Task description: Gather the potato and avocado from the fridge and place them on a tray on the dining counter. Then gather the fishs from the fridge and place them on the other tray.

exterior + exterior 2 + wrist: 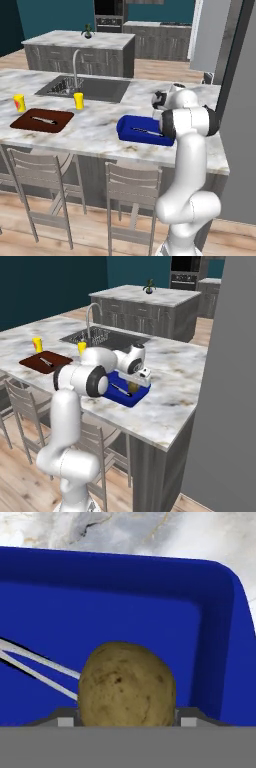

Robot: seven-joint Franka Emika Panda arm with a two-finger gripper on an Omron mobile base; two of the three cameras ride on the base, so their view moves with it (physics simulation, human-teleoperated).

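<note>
My gripper (pixel 125 719) is shut on the brown potato (pixel 127 682), one finger tip on each side of it. It holds the potato low inside the blue tray (pixel 125 612), near the tray's right wall. From the right base view the gripper (pixel 141 377) reaches down over the tray (pixel 122 396) with the potato (pixel 134 387) under it. The tray (pixel 137 131) lies on the dining counter (pixel 95 132). A thin pale grey thing (pixel 35 667) lies in the tray. The other tray (pixel 42 120), dark reddish-brown, lies to the left with a slender grey thing on it. Avocado and fishs are out of view.
Two yellow cups (pixel 19 102) (pixel 78 100) stand near the inset sink (pixel 85 87) and its faucet (pixel 75 62). Stools (pixel 132 195) line the counter's near side. A tall grey fridge side (pixel 225 381) rises on the right. A second island (pixel 80 47) stands behind.
</note>
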